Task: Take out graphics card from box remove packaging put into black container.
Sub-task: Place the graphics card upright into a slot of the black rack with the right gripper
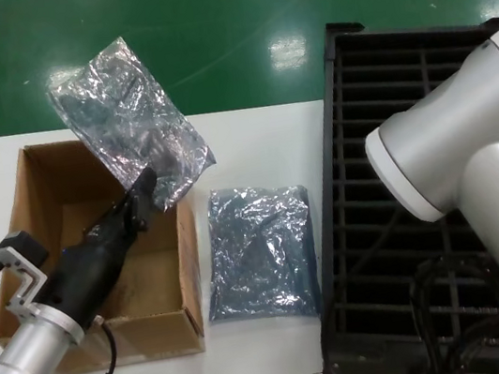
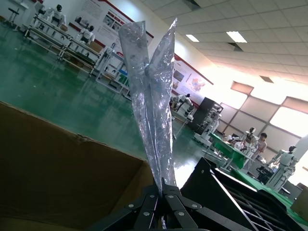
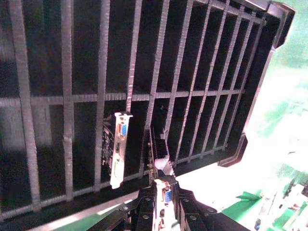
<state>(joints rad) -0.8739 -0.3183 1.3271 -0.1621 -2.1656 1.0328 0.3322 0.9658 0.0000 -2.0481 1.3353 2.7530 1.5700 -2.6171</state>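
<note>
A limp, slippery anti-static bag (image 1: 130, 120) is pinched by the left hand (image 1: 143, 187); a stiff, fragile graphics card (image 3: 162, 199) is clamped edgewise in the right hand (image 3: 161, 211) over the black container (image 3: 202, 72) at three o'clock.

even overhead light in the head view; ceiling-lamp glare spots on the green floor (image 1: 289, 51) and sparkle on the packaging (image 1: 130, 120). left wrist view: windows and ceiling panels bloom bright. right wrist view: black container (image 3: 67, 96) dim, surroundings overexposed, edges soft.

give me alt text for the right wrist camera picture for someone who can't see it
The right gripper holds a graphics card by its silver bracket end, over the slotted rows of the black container. Another card already stands upright in a slot beside it.
</note>
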